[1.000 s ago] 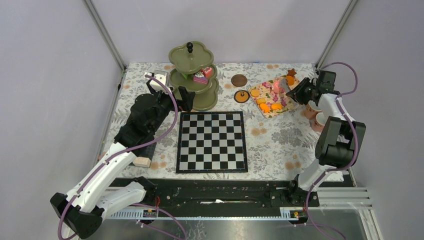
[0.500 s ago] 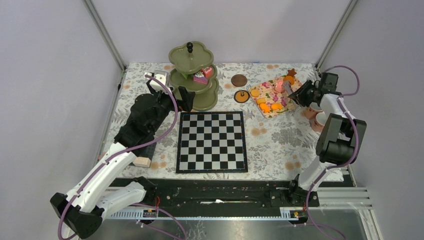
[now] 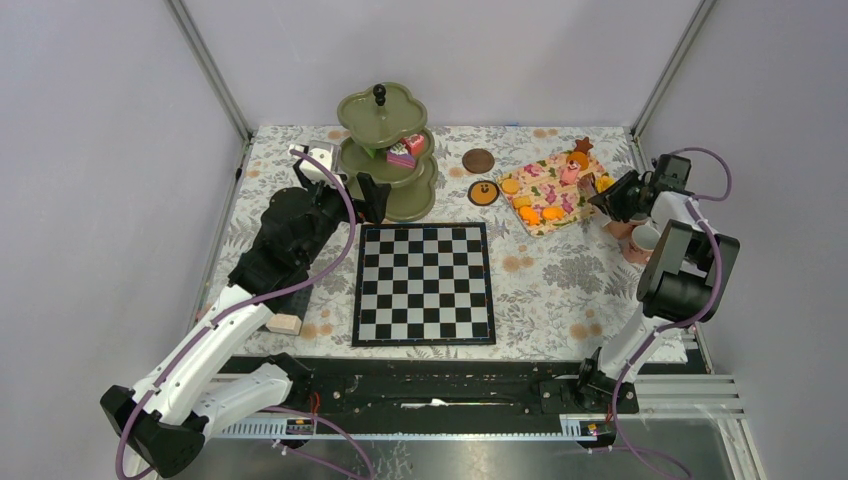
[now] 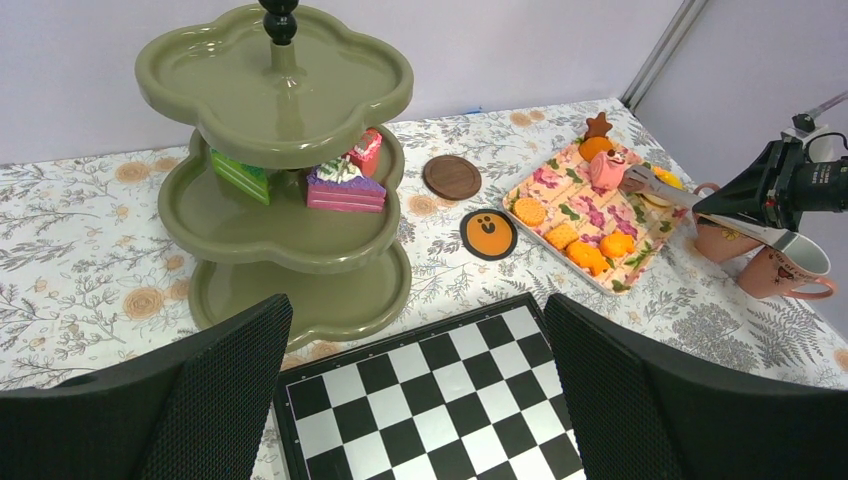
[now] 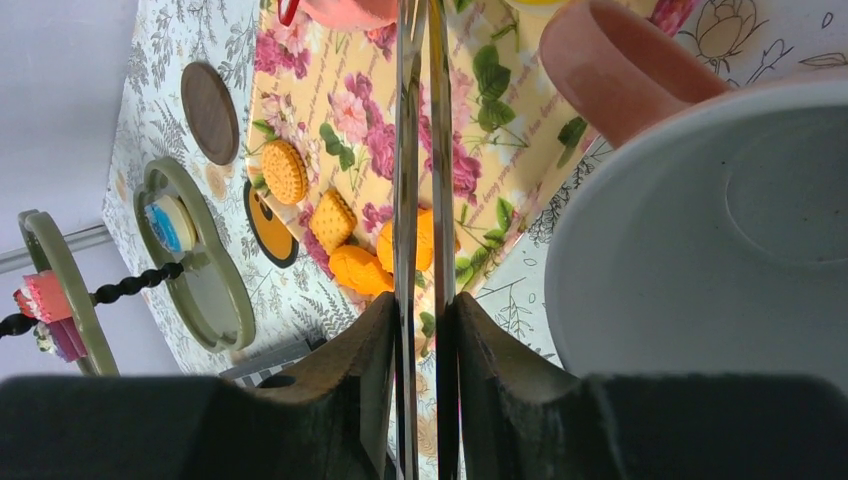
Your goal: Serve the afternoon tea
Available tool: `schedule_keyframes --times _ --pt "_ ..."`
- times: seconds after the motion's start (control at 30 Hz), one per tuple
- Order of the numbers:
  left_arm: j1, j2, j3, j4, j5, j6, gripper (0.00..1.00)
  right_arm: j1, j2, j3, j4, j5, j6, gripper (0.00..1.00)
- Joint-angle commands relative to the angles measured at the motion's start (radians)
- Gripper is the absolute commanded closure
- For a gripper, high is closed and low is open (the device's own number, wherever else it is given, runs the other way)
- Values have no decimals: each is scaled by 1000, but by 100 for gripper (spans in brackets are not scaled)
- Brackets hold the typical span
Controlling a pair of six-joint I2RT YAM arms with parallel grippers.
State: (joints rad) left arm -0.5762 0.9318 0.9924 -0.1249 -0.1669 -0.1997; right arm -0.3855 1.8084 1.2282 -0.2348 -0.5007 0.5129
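The olive-green three-tier stand [image 3: 385,150] [image 4: 290,190] stands at the back with small cakes [image 4: 345,186] on its middle tier. Orange and pink pastries [image 3: 540,205] lie on a floral tray [image 3: 590,162]. My right gripper [image 3: 622,195] [image 5: 420,310] is shut on metal tongs [image 5: 420,180] [image 4: 665,187]. The tongs' tips reach a pink pastry [image 4: 607,168] on the tray's far end. Two pink cups [image 3: 640,240] [image 4: 780,270] sit right beside that gripper. My left gripper [image 3: 365,195] [image 4: 415,310] hangs open over the chessboard's far edge, in front of the stand, holding nothing.
A chessboard [image 3: 425,283] fills the middle of the table. A brown coaster [image 3: 478,160] and an orange-faced one [image 3: 484,193] lie between stand and tray. A beige block [image 3: 284,323] sits by the left arm. Frame posts stand at both back corners.
My right gripper has drawn back to the right with the tongs, and the pink pastry at their tips has shifted right along the tray. The left arm has not moved.
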Motion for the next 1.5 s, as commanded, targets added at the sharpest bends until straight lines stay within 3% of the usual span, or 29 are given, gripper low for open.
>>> schedule_keyframes --times 0.0,0.23,0.43,0.67,0.83,1.0,1.3,1.47 --pt "4 4 8 47 18 -5 1 14 -74 -2 4 1 4 67" --pt "9 4 10 47 30 -15 1 101 -156 -9 -136 183 -30 65" --pt "10 4 21 47 45 -33 1 182 -245 -30 -209 334 -78 57" --pt "10 22 180 -22 119 -102 1 230 -268 -9 -230 405 -131 45" --pt "10 14 248 3 194 -148 1 262 -216 53 -220 432 -148 39" --pt "10 26 261 10 131 -95 1 302 -157 120 -222 491 -134 37" --pt "10 -13 130 82 38 -4 1 380 -42 230 -232 662 -99 37" --pt "10 -27 96 97 27 -2 1 448 28 296 -259 768 -99 43"
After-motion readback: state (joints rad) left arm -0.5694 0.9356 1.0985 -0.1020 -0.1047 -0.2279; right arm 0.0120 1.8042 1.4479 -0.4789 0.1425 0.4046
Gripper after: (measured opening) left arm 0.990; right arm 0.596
